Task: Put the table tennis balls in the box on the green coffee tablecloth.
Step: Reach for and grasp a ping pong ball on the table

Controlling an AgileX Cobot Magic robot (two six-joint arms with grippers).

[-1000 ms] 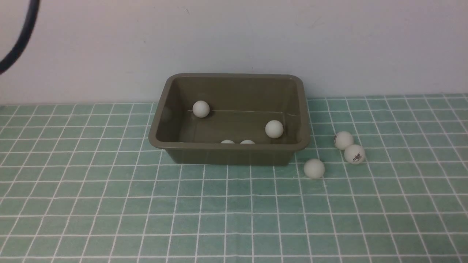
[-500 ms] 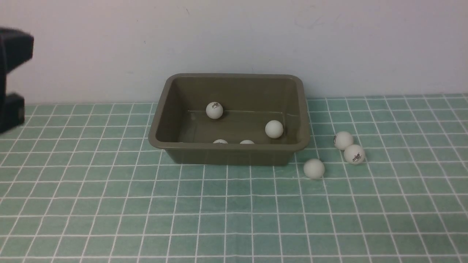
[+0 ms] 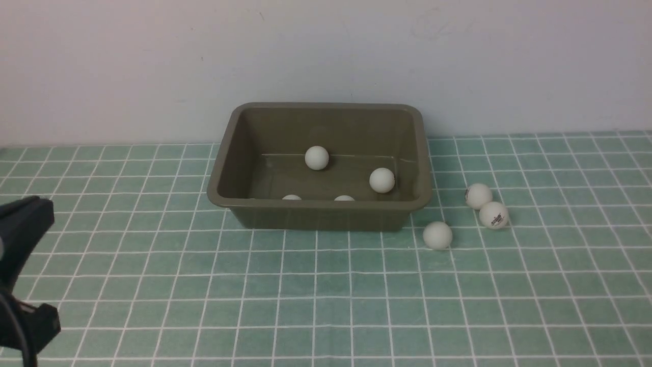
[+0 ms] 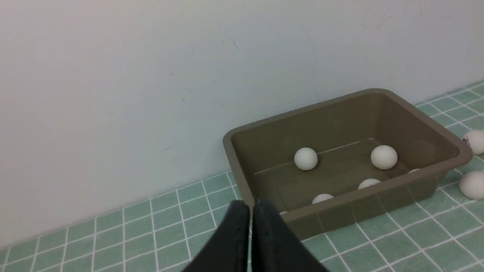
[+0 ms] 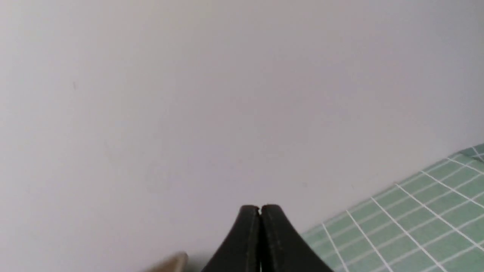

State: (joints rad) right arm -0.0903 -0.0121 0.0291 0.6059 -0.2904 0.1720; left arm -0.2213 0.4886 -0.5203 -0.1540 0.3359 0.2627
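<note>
Front view: box [image 3: 318, 218] mid green cloth [image 3: 326, 306], mouth up so balls drop in. At least five balls [image 3: 317, 157] inside; three loose balls [image 3: 437, 235] on cloth just beside box's right end, so task unfinished. Left arm [image 3: 23, 229] low at edge, fingertips unseen.

Left wrist view: left gripper [image 4: 250, 209] fingers pressed tog., nothing btwn. Box near, ahead of tips; loose balls beyond its far end, prob. right arm's job.

Right wrist view: right gripper [image 5: 259, 209] fingers closed tight, empty, facing wall [image 5: 227, 94]; no balls ahead. Still moving.
</note>
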